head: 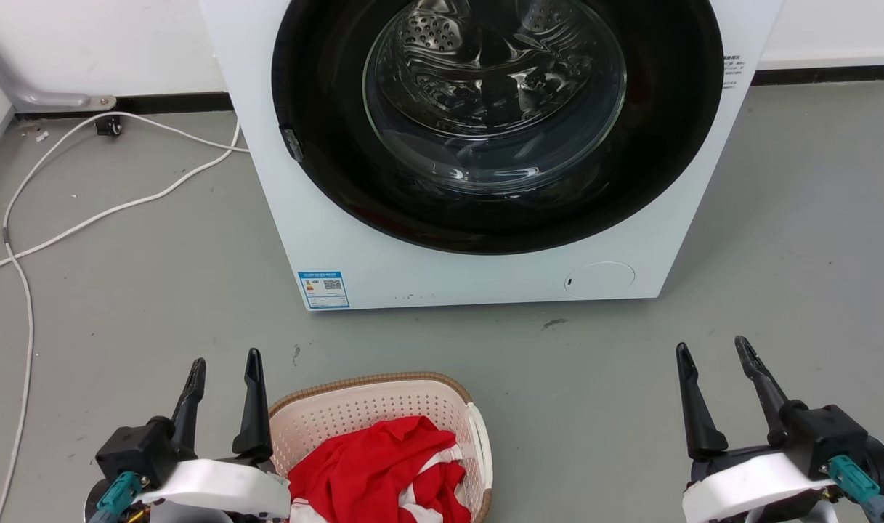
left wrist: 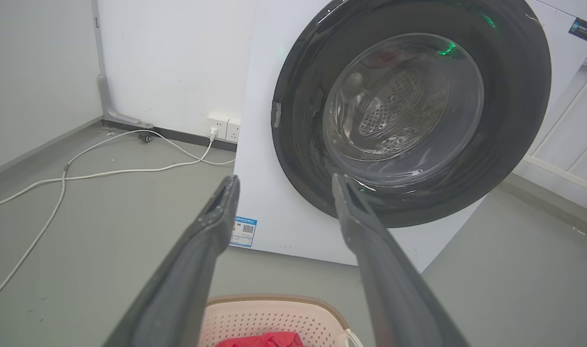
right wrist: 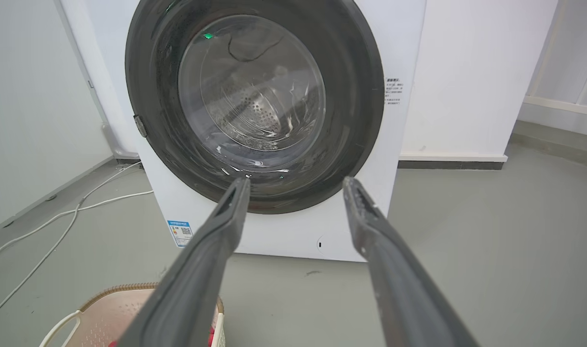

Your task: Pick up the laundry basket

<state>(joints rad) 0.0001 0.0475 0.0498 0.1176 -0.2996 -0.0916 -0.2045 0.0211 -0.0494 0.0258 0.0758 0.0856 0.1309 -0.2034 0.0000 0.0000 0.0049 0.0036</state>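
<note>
The laundry basket (head: 369, 412) sits on the floor at the bottom centre of the head view, cream-pink with perforated walls, a brown woven-look rim and a white side handle (head: 480, 443); red and white clothes (head: 383, 472) lie inside it. My left gripper (head: 224, 359) stands open just left of the basket's rim, holding nothing. My right gripper (head: 712, 347) is open well to the basket's right, above bare floor. In the left wrist view the basket (left wrist: 274, 318) lies below the open gripper (left wrist: 283, 179). The right wrist view has the basket (right wrist: 110, 313) at lower left of the open gripper (right wrist: 295, 181).
A white front-loading washing machine (head: 478, 276) with a shut round glass door (head: 496, 94) stands just beyond the basket. White cables (head: 86, 218) trail over the grey floor at the left, running to wall sockets (left wrist: 223, 129). Open floor lies to the right.
</note>
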